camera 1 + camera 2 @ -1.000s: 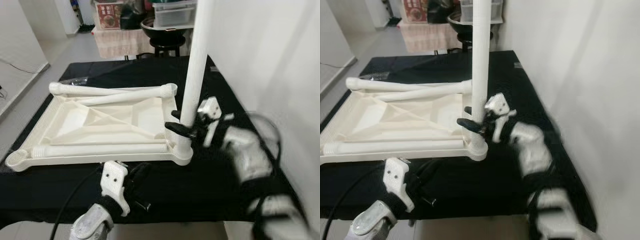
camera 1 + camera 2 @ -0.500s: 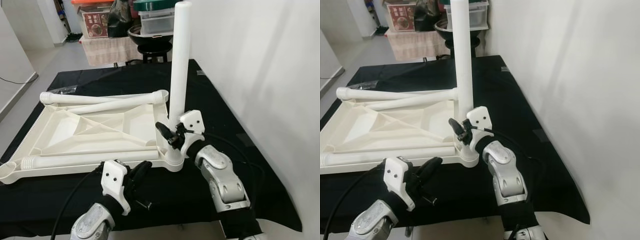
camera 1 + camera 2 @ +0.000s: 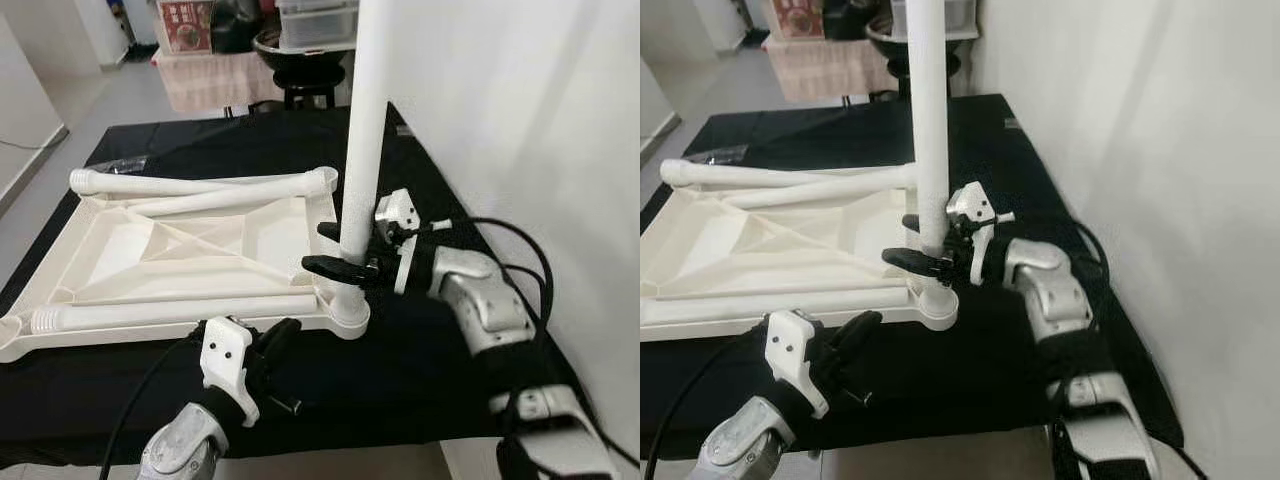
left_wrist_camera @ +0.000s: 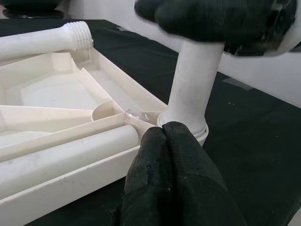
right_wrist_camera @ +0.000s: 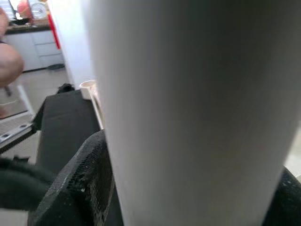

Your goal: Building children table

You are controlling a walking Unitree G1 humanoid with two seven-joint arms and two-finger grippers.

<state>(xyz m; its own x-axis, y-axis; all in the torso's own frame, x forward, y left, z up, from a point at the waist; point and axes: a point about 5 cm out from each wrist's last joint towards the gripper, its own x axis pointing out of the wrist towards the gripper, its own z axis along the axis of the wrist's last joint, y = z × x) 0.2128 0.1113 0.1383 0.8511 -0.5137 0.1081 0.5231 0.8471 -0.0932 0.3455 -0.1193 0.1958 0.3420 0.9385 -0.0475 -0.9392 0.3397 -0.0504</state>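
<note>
The white plastic tabletop lies upside down on a black-covered table. One white table leg stands upright in its near right corner socket. My right gripper reaches in from the right and is shut on this leg just above the socket; in the right wrist view the leg sits between the black fingers. My left gripper is shut and empty, hovering at the tabletop's front edge, its fingers pointing at the socket. Three loose legs lie on the tabletop.
A white wall runs close along the right side of the table. The black cloth ends at the near edge below my arms. A dark stool and stacked boxes stand beyond the far end.
The camera has shifted. My right wrist has turned slightly at the upright leg, still gripping it. The left gripper has stayed where it was.
</note>
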